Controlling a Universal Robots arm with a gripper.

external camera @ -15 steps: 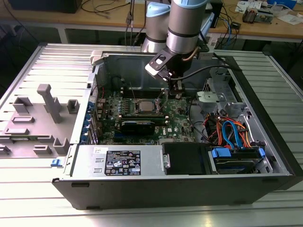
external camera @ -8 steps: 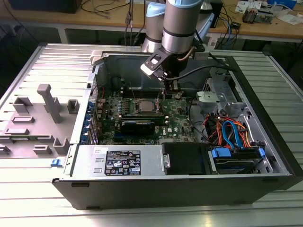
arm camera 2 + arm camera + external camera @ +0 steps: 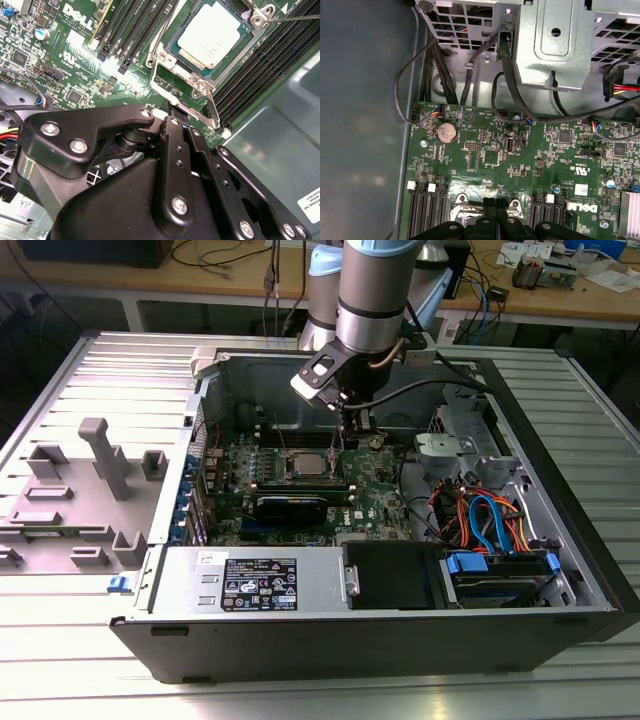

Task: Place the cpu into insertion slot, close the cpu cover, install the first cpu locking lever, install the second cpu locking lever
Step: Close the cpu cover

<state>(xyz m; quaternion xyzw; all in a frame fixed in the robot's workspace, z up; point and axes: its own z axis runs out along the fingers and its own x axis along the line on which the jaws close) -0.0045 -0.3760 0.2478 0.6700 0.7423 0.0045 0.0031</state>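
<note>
Gripper (image 3: 345, 438) is down inside the open case (image 3: 400, 635). Its two fingers (image 3: 488, 210) are pressed together, tip right at the free edge of the raised cpu cover at the insertion slot (image 3: 305, 462). It grips nothing; whether it touches, I can't tell. One cpu (image 3: 212, 32) sits in that slot, flat and face up; it's square, so no long side. The cpu cover (image 3: 161, 62) stands open, raised off it. Two banks of memory slots (image 3: 270, 65) flank it on the green board (image 3: 485, 135), running along the exterior view's left-right.

A ribbed metal table (image 3: 60, 680) carries the open computer case (image 3: 400, 640) and, at the exterior view's left, a grey fixture (image 3: 60, 520).
</note>
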